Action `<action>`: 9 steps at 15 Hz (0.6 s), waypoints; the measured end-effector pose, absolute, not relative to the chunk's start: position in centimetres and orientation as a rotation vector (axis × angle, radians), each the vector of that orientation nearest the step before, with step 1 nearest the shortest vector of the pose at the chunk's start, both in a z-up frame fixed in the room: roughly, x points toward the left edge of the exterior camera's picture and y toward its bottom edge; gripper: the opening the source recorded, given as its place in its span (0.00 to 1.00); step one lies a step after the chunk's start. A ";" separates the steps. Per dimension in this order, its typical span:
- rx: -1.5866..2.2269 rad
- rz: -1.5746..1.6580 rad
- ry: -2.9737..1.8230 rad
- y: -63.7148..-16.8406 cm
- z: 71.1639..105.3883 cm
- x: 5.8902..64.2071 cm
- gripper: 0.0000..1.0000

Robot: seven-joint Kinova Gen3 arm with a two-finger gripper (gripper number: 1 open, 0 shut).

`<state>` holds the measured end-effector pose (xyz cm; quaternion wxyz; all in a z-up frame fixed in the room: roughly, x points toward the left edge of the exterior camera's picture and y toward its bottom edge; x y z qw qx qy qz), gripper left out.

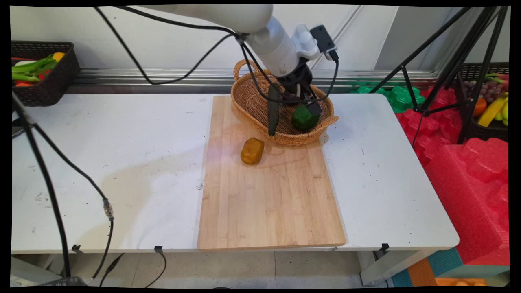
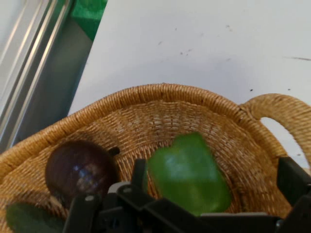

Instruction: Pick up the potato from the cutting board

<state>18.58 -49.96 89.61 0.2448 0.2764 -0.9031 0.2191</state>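
Gripper [image 1: 306, 106] hangs inside the wicker basket [image 1: 248, 103], right over the green pepper [image 1: 304, 118]. In the hand view the fingers [image 2: 291, 180] stand wide apart on either side of the pepper, nothing clamped. A dark round vegetable [image 2: 80, 170] and a long dark green one [image 1: 273, 110] lie in the basket too. A yellow-brown lump [image 1: 252, 151] sits on the cutting board [image 1: 272, 203], just outside the basket.

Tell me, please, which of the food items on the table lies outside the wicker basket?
The yellow-brown piece, alone on the wooden board just in front of the basket. The green pepper and the dark round item sit inside it.
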 end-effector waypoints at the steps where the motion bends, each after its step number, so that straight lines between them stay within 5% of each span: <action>1: 0.750 0.600 -2.461 -49.6 90.1 18.9 1.00; 9: 0.749 0.589 -2.450 -42.9 93.9 24.3 1.00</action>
